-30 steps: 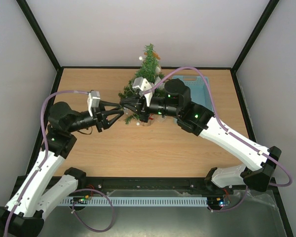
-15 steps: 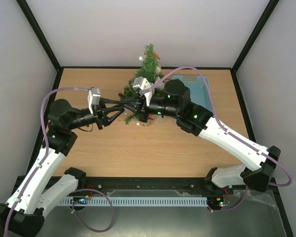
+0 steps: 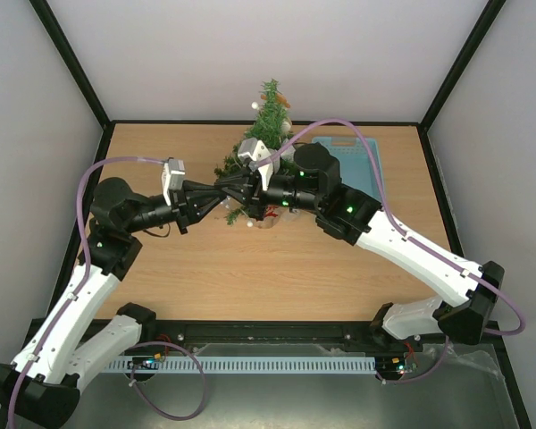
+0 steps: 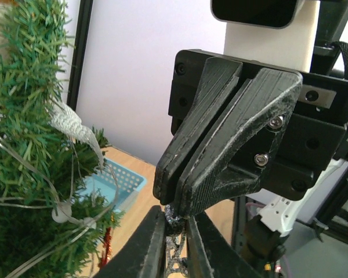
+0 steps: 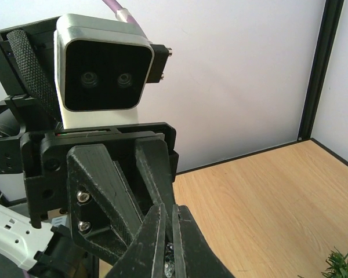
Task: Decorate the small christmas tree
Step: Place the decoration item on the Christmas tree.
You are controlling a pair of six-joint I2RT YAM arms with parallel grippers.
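The small christmas tree (image 3: 268, 125) stands at the back middle of the table, and its green branches (image 4: 23, 145) fill the left of the left wrist view. In front of it my two grippers meet tip to tip. A glittery silver lattice ornament (image 4: 175, 249) sits between the fingers of my left gripper (image 4: 175, 223), which are shut on it. My right gripper (image 5: 169, 211) is shut on the same ornament (image 5: 169, 258) from the other side, its fingers (image 4: 232, 133) pressed together just above. From above, the left gripper (image 3: 216, 191) and right gripper (image 3: 230, 188) hide the ornament.
A light blue plastic basket (image 3: 353, 161) lies behind the right arm, right of the tree, and shows as basket (image 4: 113, 179) past the branches. The tree carries a clear beaded string (image 4: 61, 211), a white ribbon (image 4: 75, 124) and a red ornament (image 4: 107, 246).
My left gripper has narrowed from open onto the silver ornament held by the right gripper. Both gripper tips have drawn closer together; the right gripper stayed shut.
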